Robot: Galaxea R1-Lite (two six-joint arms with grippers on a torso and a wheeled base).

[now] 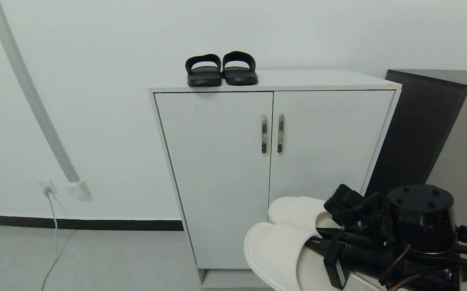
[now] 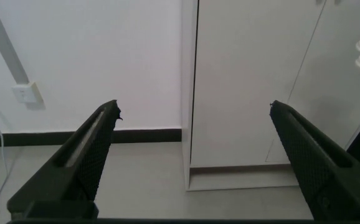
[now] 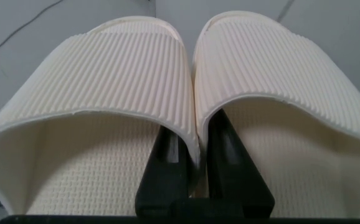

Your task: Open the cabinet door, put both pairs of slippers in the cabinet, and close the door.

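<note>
Cream ribbed slippers [image 1: 286, 246] are hanging low right, near cabinet [image 1: 217, 173] front, R gripper [image 3: 195, 149] jaws clamping their inner walls together. They're looking light, soft, squashy; grip by strap edges. Black slippers [image 1: 221, 69] are sitting atop cabinet, doors shut. L gripper [image 2: 194, 107] jaws are gaping apart.

Head and left wrist views both face the cabinet [image 1: 217, 182]

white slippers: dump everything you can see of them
The white slippers are a cream pair with ribbed upper straps and textured insoles, foam-like by the look. They sit side by side, held low before the closed cabinet. The right gripper has one finger in each, pinching their adjoining strap walls together.
</note>
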